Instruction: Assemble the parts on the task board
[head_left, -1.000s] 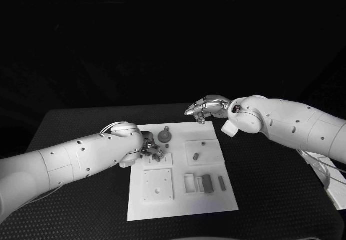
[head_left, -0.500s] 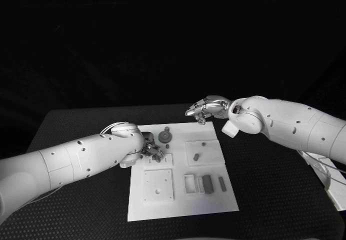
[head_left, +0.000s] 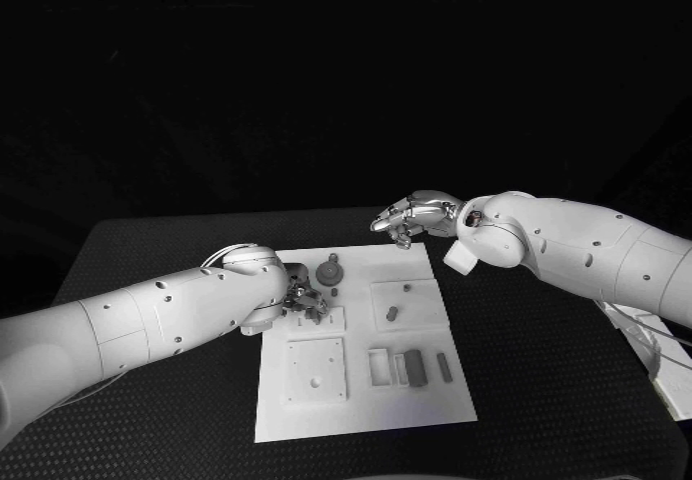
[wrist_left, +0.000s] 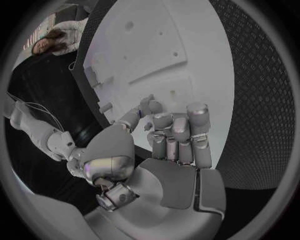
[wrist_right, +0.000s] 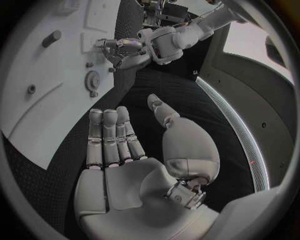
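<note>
the left hand (head_left: 299, 297) sits low over the board (head_left: 361, 400), its fingers (wrist_left: 178, 131) curled in and pressed together at the near-left raised plate; whether they pinch a small part there i cannot tell, since the fingertips hide it. just beyond those fingers lies a round gear (head_left: 330, 271), and to their right, on another raised plate, a short peg (head_left: 392, 313); nearer the robot a dark block (head_left: 415, 366) and a slim bar (head_left: 444, 369) lie side by side beside a white slot. the right hand (head_left: 413, 217) hovers off the board's far right corner, fingers (wrist_right: 108, 137) straight and side by side, thumb apart, holding nothing. these parts look small, rigid, light and likely smooth, so a fingertip pinch across the short sides should serve best; the gear is probably best taken by its rim.
</note>
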